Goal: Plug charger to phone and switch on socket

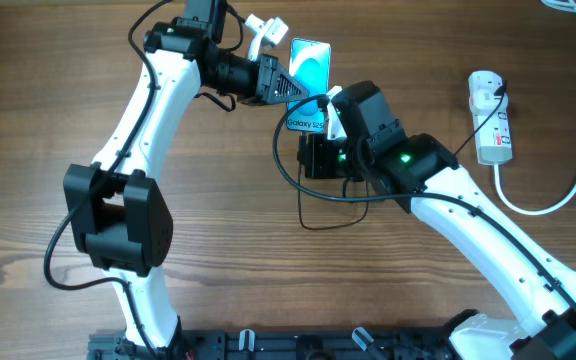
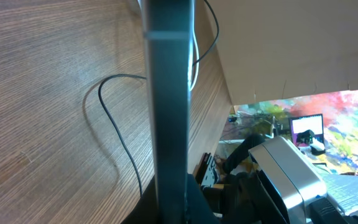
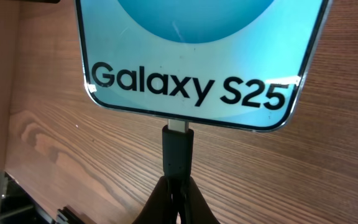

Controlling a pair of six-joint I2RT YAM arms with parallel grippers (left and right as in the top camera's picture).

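Overhead view:
- The left gripper [image 1: 298,84] is upper centre of the frame, closed on the phone [image 1: 310,62] and pinching it front-to-back at its left edge.
- The cyan screen faces up and toward the lower right. The white "Galaxy S25" strip is at the phone's lower end.
- The right gripper [image 1: 330,116] sits just below and right of that strip, touching close to the phone's bottom edge.

Right wrist view:
- The phone's bottom edge fills the upper half of the frame, with wood grain behind it.
- The charger [image 3: 178,152] has its black connector standing upright, centred under the bottom edge.
- A thin sliver of the connector's metal tip shows where it meets the phone. I cannot tell if it is fully seated.
- The right gripper's fingers are pinched narrow on the lower end of the connector, at bottom centre of the frame.

Left wrist view:
- The phone shows edge-on as a dark vertical bar down the middle of the frame.
- The left gripper's fingers cannot be made out here.
- The thin black cable curls over the table [image 2: 36,93] left of the bar.

Cable, overhead view:
- It loops loosely on the wood below the two grippers, centre of the frame.

Socket [image 1: 490,120]:
- It lies flat at the right side of the frame, well apart from both grippers.
- A black plug [image 1: 496,93] is seated near its upper end.
- A white cord [image 1: 568,190] curves off its lower end toward the right edge.
- The switch position is too small to read.
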